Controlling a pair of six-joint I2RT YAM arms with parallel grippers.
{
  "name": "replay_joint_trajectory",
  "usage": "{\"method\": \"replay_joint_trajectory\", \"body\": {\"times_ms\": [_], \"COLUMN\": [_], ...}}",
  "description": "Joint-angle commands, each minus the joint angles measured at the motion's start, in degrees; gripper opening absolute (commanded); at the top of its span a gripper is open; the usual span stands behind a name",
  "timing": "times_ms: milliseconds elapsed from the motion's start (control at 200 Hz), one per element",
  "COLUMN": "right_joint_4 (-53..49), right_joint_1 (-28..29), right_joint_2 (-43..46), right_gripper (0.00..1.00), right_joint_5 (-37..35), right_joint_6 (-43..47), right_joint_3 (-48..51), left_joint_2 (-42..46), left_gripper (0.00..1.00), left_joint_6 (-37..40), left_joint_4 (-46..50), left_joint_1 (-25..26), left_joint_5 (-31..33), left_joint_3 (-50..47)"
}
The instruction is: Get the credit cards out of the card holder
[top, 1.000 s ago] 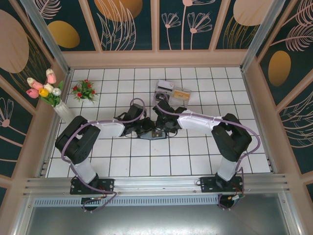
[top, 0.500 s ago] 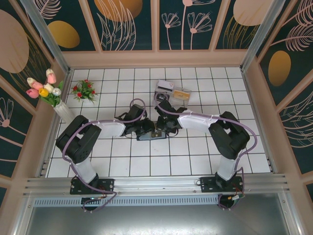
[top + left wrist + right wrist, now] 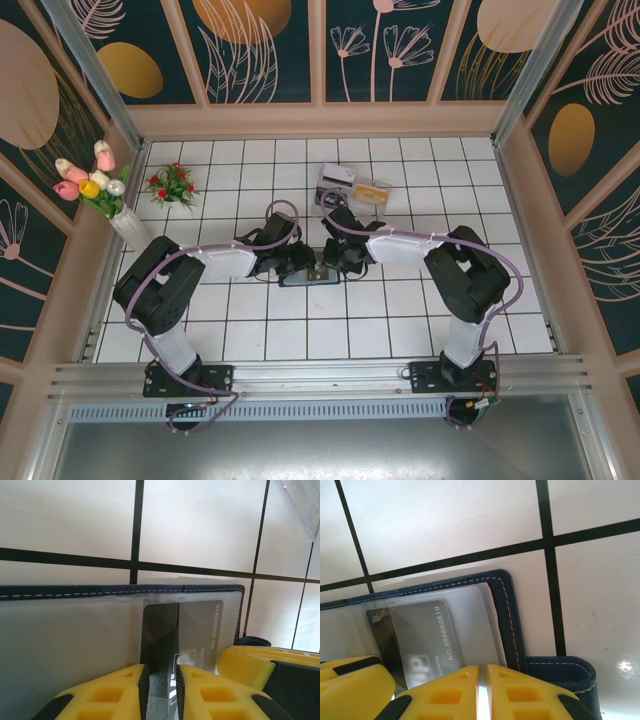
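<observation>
Right gripper (image 3: 482, 690) low in frame, yellow fingertips nearly together, at the edge of the open navy card holder (image 3: 509, 615) — grey numbered credit card (image 3: 422, 640) under its clear sleeve — white tiles (image 3: 445, 520) beneath.

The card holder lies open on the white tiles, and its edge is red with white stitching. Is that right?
Not quite. The card holder does lie open on the white tiles, but its edge is dark navy blue with white stitching, not red. The right wrist view shows it.
</observation>
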State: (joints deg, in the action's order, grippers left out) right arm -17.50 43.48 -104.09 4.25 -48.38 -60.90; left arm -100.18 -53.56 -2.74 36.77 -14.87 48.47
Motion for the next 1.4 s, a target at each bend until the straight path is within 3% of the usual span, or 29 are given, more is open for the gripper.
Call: {"method": "replay_joint_trajectory", "body": {"times_ms": [0,120,756,1096,1271,1391], "right_joint_4": [-1.22,-1.08,0.77,0.59,0.62,0.56], "right_joint_1": [-0.48,-0.59,-0.55,-0.85,-0.96,-0.94], "right_joint_2": [-2.56,-2.79,-4.88,-4.76,-5.06,-5.27], "right_gripper": [0.15,0.15,0.14,0.14,0.14,0.14], "right_joint_5": [-0.12,-0.21,2.58,2.08,2.08,2.15], "right_joint_6": [0.18,0.09,0.46,0.46,0.53,0.57], "right_joint_3": [1.9,2.36,3.38,3.77,3.73,3.61], "left_joint_2": [0.93,1.46,-0.67,3.17,5.3,5.59], "left_gripper": [0.26,0.28,0.26,0.21,0.22,0.2], "left_joint_6": [1.69,1.78,1.49,2.13,1.15,1.0], "left_joint_4": [5.38,7.18,-0.25,-0.05,-7.19,-8.23], "left_joint_1": [-0.06,-0.02,-0.1,-1.59,-2.14,-2.49], "left_joint_5": [3.79,6.46,-3.79,-2.42,-8.8,-9.47], "left_joint_3": [0.41,0.88,-1.09,-3.02,-6.13,-6.93]}}
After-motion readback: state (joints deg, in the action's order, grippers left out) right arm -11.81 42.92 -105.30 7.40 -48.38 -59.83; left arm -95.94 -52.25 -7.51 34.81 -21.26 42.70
